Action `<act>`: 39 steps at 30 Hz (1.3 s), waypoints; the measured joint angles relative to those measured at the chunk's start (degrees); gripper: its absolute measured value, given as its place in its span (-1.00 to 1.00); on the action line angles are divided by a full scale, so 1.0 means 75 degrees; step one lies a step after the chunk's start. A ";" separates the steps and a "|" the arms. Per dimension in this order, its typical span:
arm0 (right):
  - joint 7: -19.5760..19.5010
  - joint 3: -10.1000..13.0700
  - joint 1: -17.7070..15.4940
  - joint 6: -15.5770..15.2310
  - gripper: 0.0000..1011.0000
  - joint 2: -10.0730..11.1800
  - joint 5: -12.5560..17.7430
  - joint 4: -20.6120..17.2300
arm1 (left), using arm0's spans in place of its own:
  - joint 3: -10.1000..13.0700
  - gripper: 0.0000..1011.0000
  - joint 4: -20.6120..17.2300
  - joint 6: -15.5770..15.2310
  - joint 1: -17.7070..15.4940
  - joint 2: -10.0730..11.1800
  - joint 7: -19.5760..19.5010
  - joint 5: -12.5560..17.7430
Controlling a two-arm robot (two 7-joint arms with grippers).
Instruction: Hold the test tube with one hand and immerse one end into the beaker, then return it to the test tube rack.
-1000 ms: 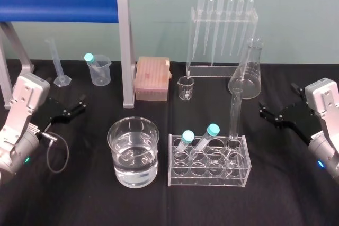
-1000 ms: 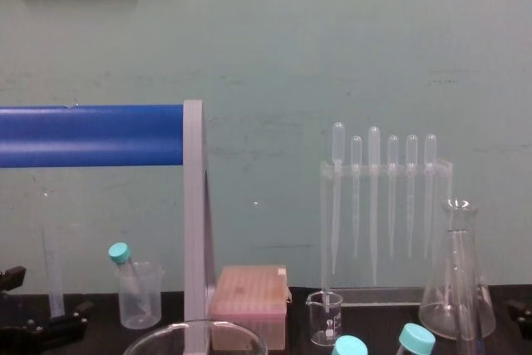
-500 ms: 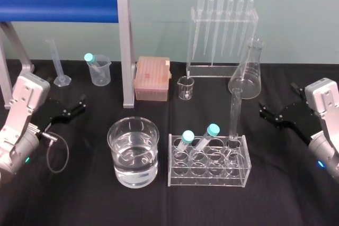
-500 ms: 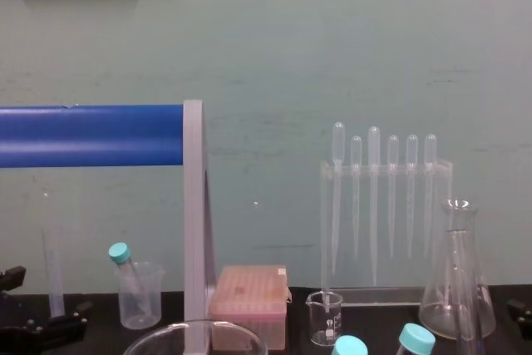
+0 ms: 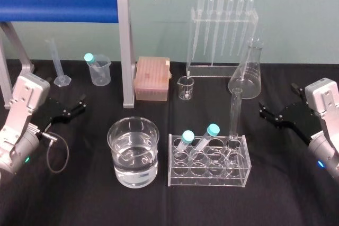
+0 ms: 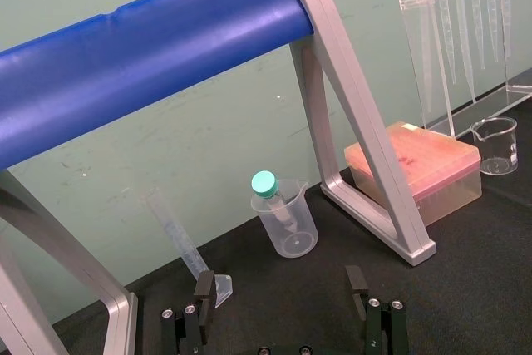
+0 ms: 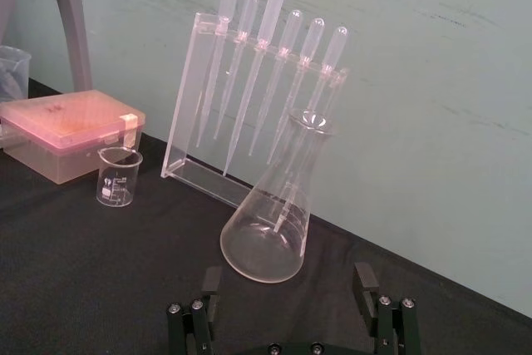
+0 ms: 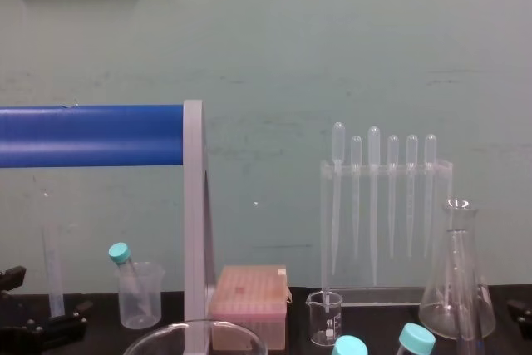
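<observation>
The long, thin clear glass test tube stands upright, lip up, in the back right hole of the clear plastic rack. The rack is just right of the wide glass beaker. The left hand and right hand sit at the black bench's sides, fingers apart.

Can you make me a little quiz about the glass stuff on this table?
1. True or false: the test tube stands upright in the test tube rack.
2. How many teal-capped tubes lean in that rack? A one, B two, C four.
3. Fill in: the left gripper and right gripper, both away from the beaker, have their fingers ____.
Key: 1 true; 2 B; 3 open.
</observation>
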State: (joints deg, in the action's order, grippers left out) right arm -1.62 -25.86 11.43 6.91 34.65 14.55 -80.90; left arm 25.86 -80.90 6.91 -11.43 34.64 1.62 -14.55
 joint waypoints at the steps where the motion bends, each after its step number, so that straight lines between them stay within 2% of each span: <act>1: 0.0000 0.0000 0.0000 0.0000 0.98 0.0000 0.0000 0.0000 | 0.0001 0.98 0.0000 0.0000 0.0000 0.0000 0.0000 0.0000; 14: 0.0000 0.0000 0.0000 0.0000 0.98 0.0000 0.0000 0.0000 | 0.0000 0.98 0.0000 0.0000 0.0000 0.0000 0.0000 0.0000; 18: 0.0364 0.0238 -0.0077 0.0079 0.98 0.0021 0.0363 -0.0077 | 0.0001 0.98 0.0000 0.0000 0.0000 0.0000 0.0000 0.0000; 21: 0.0829 0.0513 -0.0175 0.0224 0.98 0.0063 0.0889 -0.0198 | 0.0001 0.98 0.0000 0.0000 0.0000 0.0000 0.0000 0.0001; 24: 0.1547 0.0876 -0.0315 0.0475 0.98 0.0153 0.1619 -0.0410 | 0.0001 0.98 0.0000 0.0000 0.0000 0.0000 0.0000 0.0000; 26: 0.1871 0.1004 -0.0359 0.0573 0.98 0.0202 0.1907 -0.0499 | 0.0000 0.98 0.0000 0.0000 0.0000 0.0000 0.0000 0.0000; 27: 0.2219 0.1118 -0.0403 0.0650 0.98 0.0250 0.2198 -0.0578 | 0.0000 0.98 0.0000 0.0000 0.0000 0.0000 0.0000 0.0000; 30: 0.2894 0.1313 -0.0446 0.0752 0.98 0.0334 0.2717 -0.0688 | 0.0000 0.98 0.0000 0.0000 0.0000 0.0000 0.0000 0.0000; 31: 0.2894 0.1313 -0.0446 0.0752 0.98 0.0334 0.2717 -0.0688 | 0.0000 0.98 0.0000 0.0000 0.0000 0.0000 0.0000 0.0000; 32: 0.3247 0.1387 -0.0450 0.0794 0.98 0.0369 0.2957 -0.0724 | 0.0001 0.98 0.0000 0.0000 0.0000 0.0000 0.0000 0.0000; 35: 0.3873 0.1468 -0.0415 0.0844 0.98 0.0415 0.3297 -0.0774 | 0.0000 0.98 0.0000 0.0000 0.0000 0.0000 0.0000 0.0001; 39: 0.4626 0.1469 -0.0299 0.0856 0.98 0.0449 0.3579 -0.0815 | 0.0000 0.98 0.0000 0.0000 0.0000 0.0000 0.0000 0.0000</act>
State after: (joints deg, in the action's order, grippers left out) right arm 33.07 -14.85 9.19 13.33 38.02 41.39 -87.01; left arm 25.86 -80.90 6.91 -11.43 34.65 1.62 -14.55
